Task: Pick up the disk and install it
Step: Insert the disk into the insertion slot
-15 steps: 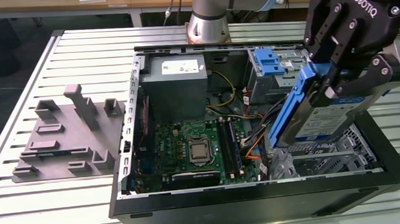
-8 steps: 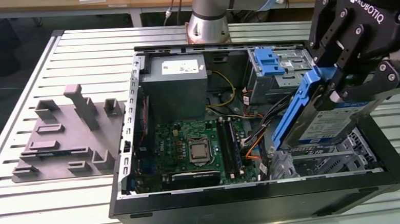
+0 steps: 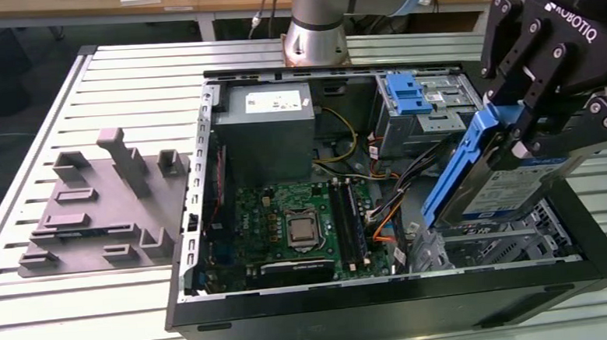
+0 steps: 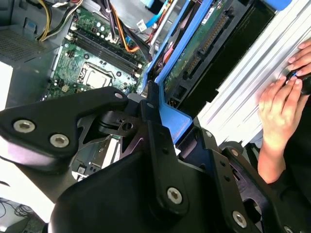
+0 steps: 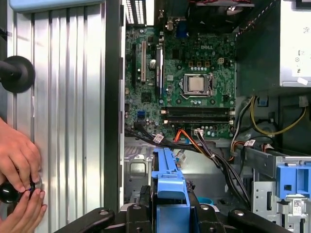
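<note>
Pincer clamps the disk by its blue rails, tilted over the drive bay of the open computer case, beside the motherboard. Pick-up judged complete; seating outstanding. A person's hand rests on the ribbed bench just beside the case.

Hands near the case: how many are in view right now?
2. Both are at the ribbed table beside the open case: one hand and the other hand each have fingers on a small black object. Others may be hidden.
</note>
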